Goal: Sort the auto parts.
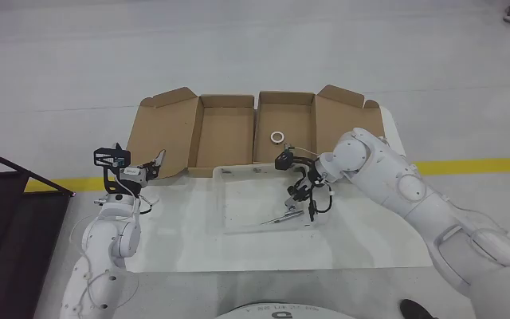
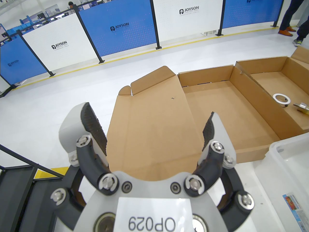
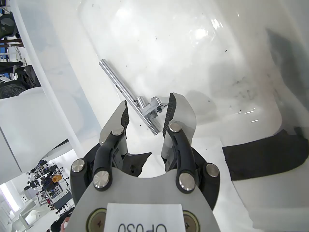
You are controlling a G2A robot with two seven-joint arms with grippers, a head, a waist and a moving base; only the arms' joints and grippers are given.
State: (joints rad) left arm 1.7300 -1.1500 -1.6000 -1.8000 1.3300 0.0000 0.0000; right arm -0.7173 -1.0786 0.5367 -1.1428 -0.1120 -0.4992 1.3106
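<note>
Top view: the clear bin point(image 1: 239, 171) was parked mid-table, at 6 o'clock from the two open cardboard boxes point(image 1: 227, 131). A white ring point(image 1: 277, 137) was sat in the right-hand box. The metal rod point(image 1: 283, 216) was lying flat in the bin's 4 o'clock corner. Its long axis was nearly crosswise, one end aimed between 2 and 3 o'clock and the other between 8 and 9. The right gripper point(image 1: 306, 209) was dipped into the bin at the rod's 3 o'clock end. The left gripper point(image 1: 157, 162) was held at 9 o'clock from the boxes, over the table's edge.

Left wrist view: the left gripper point(image 2: 149, 112) was seen with its jaws spread wide, nothing between them, and the left box's flap point(image 2: 149, 121) beyond.

Right wrist view: the right gripper point(image 3: 148, 100) was seen with its jaws spread, straddling the rod point(image 3: 120, 88) at the end carrying a small bracket point(image 3: 152, 107). The rest of the rod was pointed away along the bin wall point(image 3: 55, 73).
</note>
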